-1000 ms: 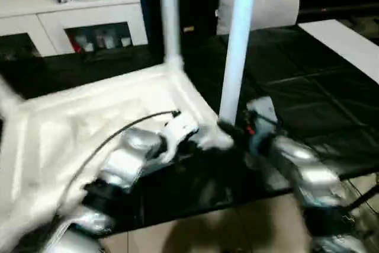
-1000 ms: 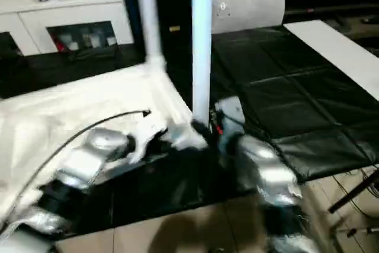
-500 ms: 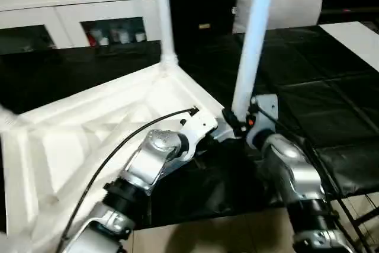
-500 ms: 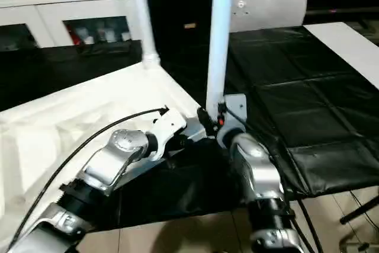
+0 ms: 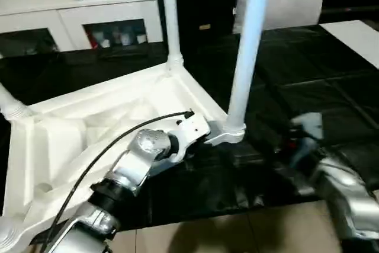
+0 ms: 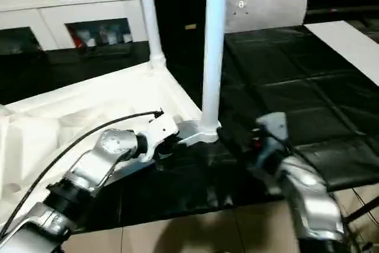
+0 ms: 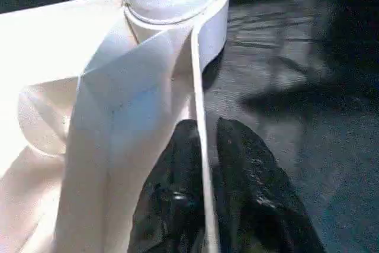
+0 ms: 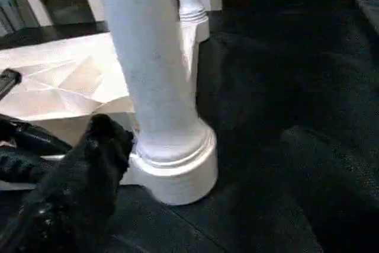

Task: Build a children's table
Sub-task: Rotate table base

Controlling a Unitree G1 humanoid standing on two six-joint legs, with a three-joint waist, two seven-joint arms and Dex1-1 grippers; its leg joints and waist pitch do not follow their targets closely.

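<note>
White plastic tabletop (image 5: 89, 128) rim is pinched in the left gripper (image 7: 204, 146) jaws; nearest upright leg (image 5: 246, 51) stands at 12 o'clock; right gripper (image 6: 237, 137) jaws released.

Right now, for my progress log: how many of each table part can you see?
Tabletop: 1
Legs, standing in corner sockets: 4
Total: 5
</note>
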